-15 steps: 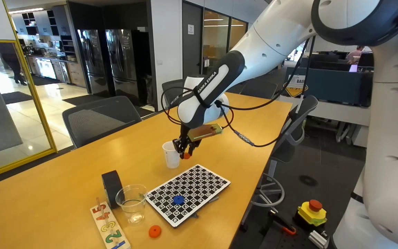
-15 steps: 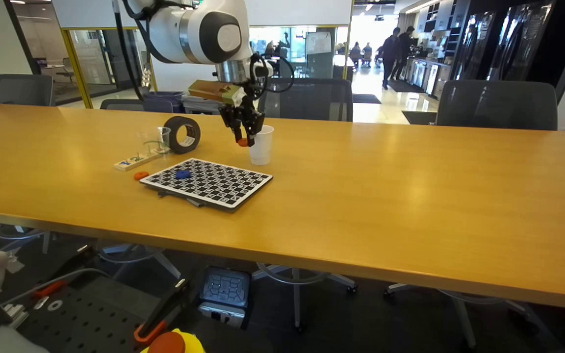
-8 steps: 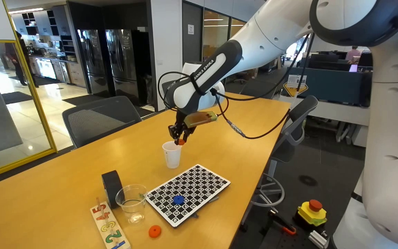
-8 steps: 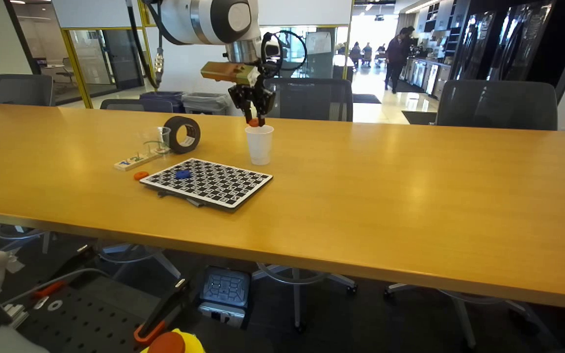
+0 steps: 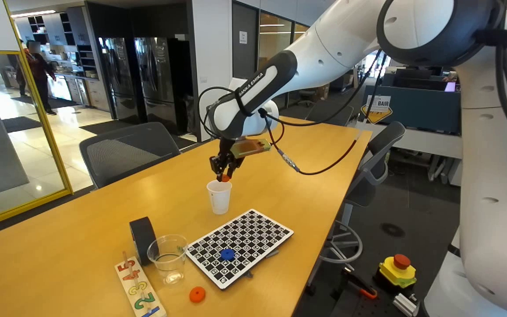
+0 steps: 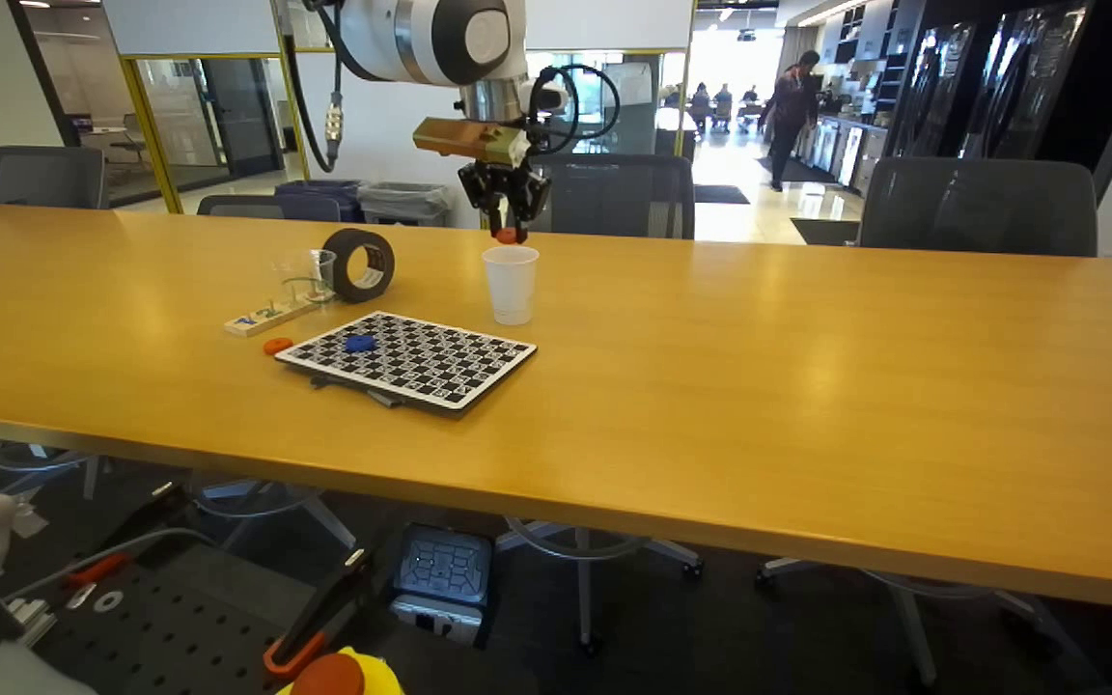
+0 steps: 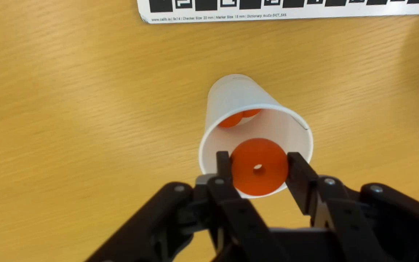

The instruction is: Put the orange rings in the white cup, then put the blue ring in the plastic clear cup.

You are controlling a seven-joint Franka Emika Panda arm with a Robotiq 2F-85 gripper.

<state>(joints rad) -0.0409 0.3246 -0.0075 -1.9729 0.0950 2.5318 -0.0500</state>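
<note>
While a long wooden table (image 5: 183,189) carries the layout, its largest item is the checkerboard calibration board (image 5: 258,233), lying flat. The Robotiq gripper (image 7: 259,163) pinches the suspended orange ring (image 7: 259,154) above the white cup (image 5: 219,200), which stands upright at eleven o'clock from the board in an exterior view; the clear plastic cup (image 5: 170,266) stands at about nine. Smallest are the other rings: inner orange rings (image 7: 231,120), apparently two, within the white cup; the loose orange ring (image 5: 197,294), on the table at seven o'clock; and the blue ring (image 5: 227,254), on the board toward its eight o'clock side.

Release seems the delicate step: in the wrist view the suspended orange ring nears the rim at six o'clock, so an off-centre drop could strike it and fall outside. Should the gripper descend against the wall, the cup, presumably light, could topple.

The wrist view admits only a margin of the board, at twelve o'clock, and omits the clear plastic cup and blue ring; it alone discloses the inner orange rings, which the opaque wall conceals in both exterior views. An exterior view shows the suspended orange ring (image 6: 506,236) apart from the rim, just above; the wrist view cannot establish this.
</note>
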